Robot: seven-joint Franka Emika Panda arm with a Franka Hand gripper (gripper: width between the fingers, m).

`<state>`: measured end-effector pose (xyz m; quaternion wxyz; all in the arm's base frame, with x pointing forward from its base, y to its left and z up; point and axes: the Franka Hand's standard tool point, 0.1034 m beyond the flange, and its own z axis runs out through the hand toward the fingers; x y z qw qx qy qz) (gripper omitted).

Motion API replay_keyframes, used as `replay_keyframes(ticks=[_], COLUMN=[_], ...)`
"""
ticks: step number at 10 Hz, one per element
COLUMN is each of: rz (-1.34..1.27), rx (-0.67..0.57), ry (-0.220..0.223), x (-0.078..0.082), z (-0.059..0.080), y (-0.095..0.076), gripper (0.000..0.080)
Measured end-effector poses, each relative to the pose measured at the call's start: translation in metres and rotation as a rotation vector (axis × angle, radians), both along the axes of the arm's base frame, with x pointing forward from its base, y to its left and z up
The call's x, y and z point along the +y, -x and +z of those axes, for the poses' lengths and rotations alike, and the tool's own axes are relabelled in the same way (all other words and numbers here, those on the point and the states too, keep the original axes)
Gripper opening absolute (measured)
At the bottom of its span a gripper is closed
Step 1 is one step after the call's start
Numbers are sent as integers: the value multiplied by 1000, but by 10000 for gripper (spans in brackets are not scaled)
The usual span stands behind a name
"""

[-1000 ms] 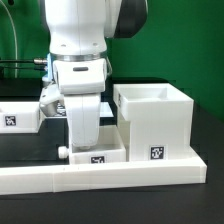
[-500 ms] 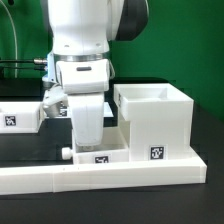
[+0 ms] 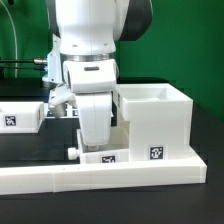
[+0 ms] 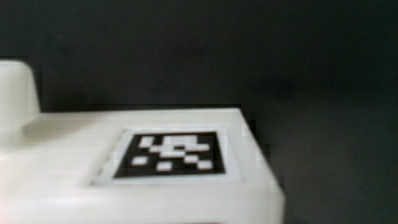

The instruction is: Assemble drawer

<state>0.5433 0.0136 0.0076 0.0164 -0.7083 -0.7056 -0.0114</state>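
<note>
In the exterior view my gripper [image 3: 97, 143] reaches straight down into a small white drawer tray [image 3: 118, 157] with a round knob [image 3: 75, 151] on its left end and a square tag on its front. The fingertips are hidden by the tray's wall, and the tray moves with them. The tray sits just left of the large cube-shaped shell [image 3: 158, 118], close to its side. The wrist view shows the tray's tagged face [image 4: 173, 153] very close, with no fingers in sight.
A long low white L-shaped rail [image 3: 60, 180] runs along the front, with tray and shell right behind it. A second white tray [image 3: 20, 114] with a tag lies at the exterior view's left. The table is black.
My gripper and the small tray have slid together toward the exterior view's right, nearer the shell. The knob moved with them.
</note>
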Motion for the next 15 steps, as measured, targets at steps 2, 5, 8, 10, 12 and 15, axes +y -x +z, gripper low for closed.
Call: replay_keyframes(ticks=[2, 5, 8, 10, 12, 15], rz=[-12, -14, -9, -12, -1, -12], rx=[2, 3, 20, 43, 55, 52], ry=[9, 9, 18, 31, 39, 41], x=[1, 0, 0, -6, -20, -33], z=[0, 1, 24, 48, 69, 71], y=[0, 0, -2, -3, -11, -12], gripper=[42, 114, 483, 633, 646, 648])
